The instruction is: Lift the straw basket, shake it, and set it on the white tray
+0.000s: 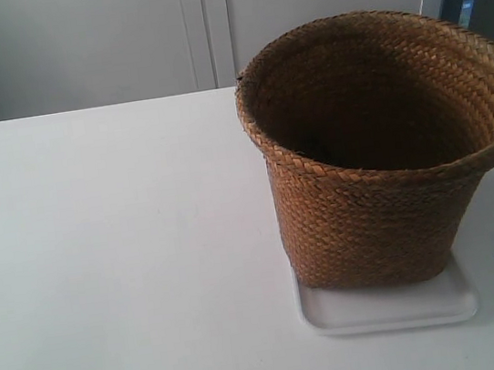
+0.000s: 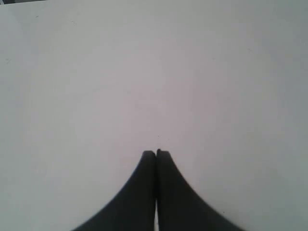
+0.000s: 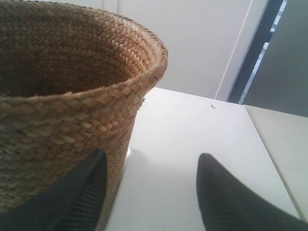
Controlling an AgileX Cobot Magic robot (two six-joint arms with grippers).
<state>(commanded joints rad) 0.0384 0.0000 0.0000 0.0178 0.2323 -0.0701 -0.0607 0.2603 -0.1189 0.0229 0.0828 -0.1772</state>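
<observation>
The straw basket stands upright on the white tray at the exterior view's right, its dark inside facing up. No arm shows in the exterior view. In the right wrist view the basket fills one side, and my right gripper is open beside its wall; one finger lies in front of the weave, the other over bare table, nothing between them. My left gripper is shut and empty above plain white table, away from the basket.
The white table spreads wide to the basket's left in the exterior view. White cabinet doors stand behind it. A dark vertical frame and the table's far edge show in the right wrist view.
</observation>
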